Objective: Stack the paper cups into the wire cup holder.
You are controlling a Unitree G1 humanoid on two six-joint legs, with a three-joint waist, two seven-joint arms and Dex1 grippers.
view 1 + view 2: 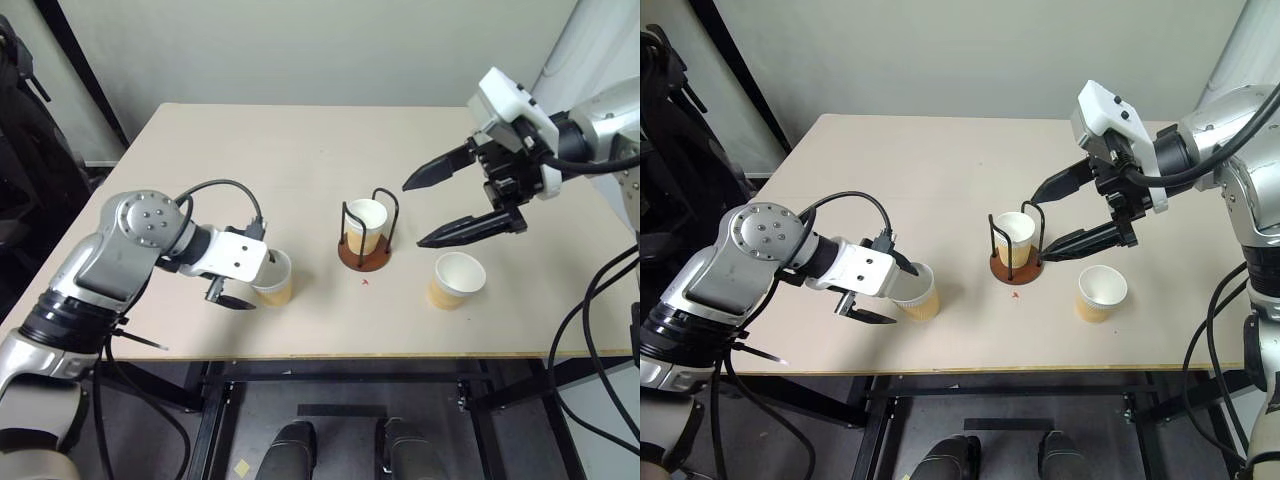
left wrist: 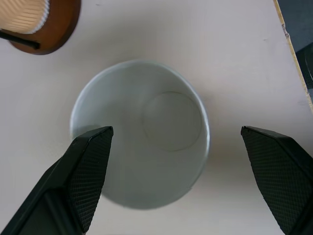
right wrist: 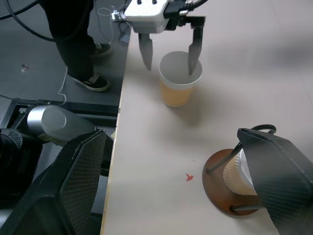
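Now the left gripper [image 1: 243,278] straddles a cup's [image 1: 274,279] rim, fingers apart; the right gripper [image 1: 442,205], jaws spread, hovers at the holder's [image 1: 366,256] three o'clock.

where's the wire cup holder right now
The wire cup holder stands mid-table with one paper cup inside, between two loose cups, below the open right gripper.

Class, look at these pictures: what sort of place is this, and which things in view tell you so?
Probably a robotics lab or test room: a bare pale wooden table on a black metal frame, plain grey walls, loose black cables, and a person's dark-trousered legs standing nearby.
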